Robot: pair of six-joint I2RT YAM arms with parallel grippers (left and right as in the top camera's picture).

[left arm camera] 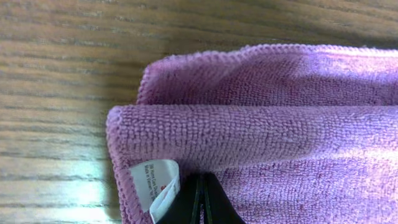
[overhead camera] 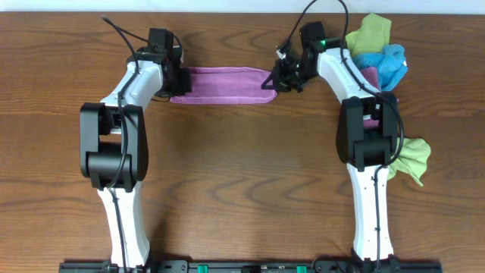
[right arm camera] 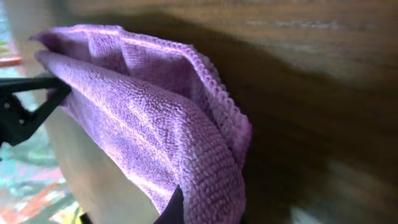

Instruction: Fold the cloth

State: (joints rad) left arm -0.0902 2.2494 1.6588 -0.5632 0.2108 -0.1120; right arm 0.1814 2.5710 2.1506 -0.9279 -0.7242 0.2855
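The purple cloth (overhead camera: 220,85) lies as a long folded strip at the far side of the table, stretched between my two grippers. My left gripper (overhead camera: 176,80) is shut on its left end. In the left wrist view the black fingers (left arm camera: 202,202) pinch the cloth (left arm camera: 267,124) next to a white label (left arm camera: 158,186). My right gripper (overhead camera: 276,79) is shut on the right end. In the right wrist view the doubled cloth (right arm camera: 155,118) drapes over a dark fingertip (right arm camera: 175,208) and hangs a little off the wood.
A pile of green, blue and purple cloths (overhead camera: 379,53) lies at the far right, just behind the right arm. Another green cloth (overhead camera: 413,158) lies at the right beside that arm's elbow. The table (overhead camera: 242,167) is brown wood.
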